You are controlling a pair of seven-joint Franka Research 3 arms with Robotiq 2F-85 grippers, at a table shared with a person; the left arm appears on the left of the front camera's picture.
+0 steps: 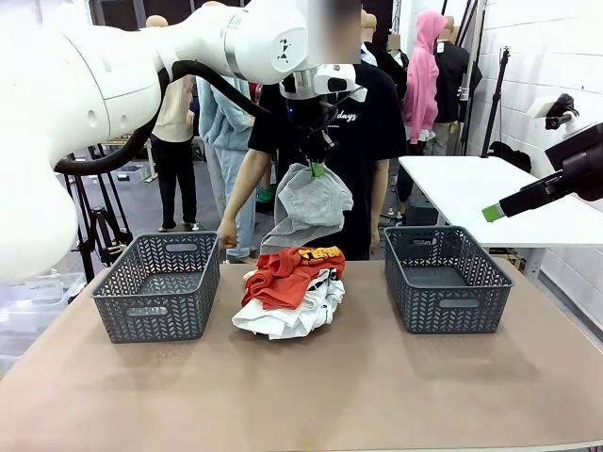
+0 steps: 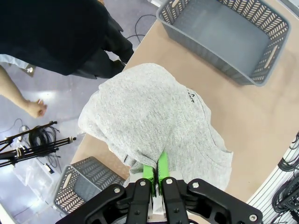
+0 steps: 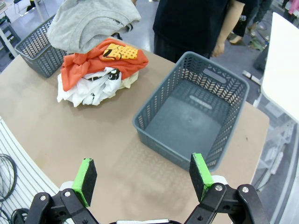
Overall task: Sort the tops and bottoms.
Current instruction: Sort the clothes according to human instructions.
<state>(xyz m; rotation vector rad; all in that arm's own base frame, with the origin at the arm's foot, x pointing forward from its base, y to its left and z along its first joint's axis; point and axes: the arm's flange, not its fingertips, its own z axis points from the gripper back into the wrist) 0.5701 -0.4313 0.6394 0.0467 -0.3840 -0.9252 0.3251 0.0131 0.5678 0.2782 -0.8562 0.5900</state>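
Observation:
My left gripper (image 1: 317, 170) (image 2: 155, 171) is shut on a grey garment (image 1: 307, 209) (image 2: 149, 116) (image 3: 88, 23), which hangs lifted above the pile at the table's middle. I cannot tell whether it is a top or a bottom. The pile holds a red-orange T-shirt (image 1: 287, 273) (image 3: 93, 63) with a yellow graphic, lying on a white T-shirt (image 1: 297, 315) (image 3: 88, 91) with black print. The grey garment's lower hem hangs close over the red-orange one. My right gripper (image 1: 494, 213) (image 3: 144, 170) stands open and holds nothing, high above the table's right side.
Two grey baskets flank the pile: the left basket (image 1: 151, 301) (image 3: 35, 51) and the right basket (image 1: 452, 301) (image 3: 154, 116), both bare inside. A person in a black T-shirt (image 1: 367, 122) stands at the far edge. A white table (image 1: 490, 188) is behind right.

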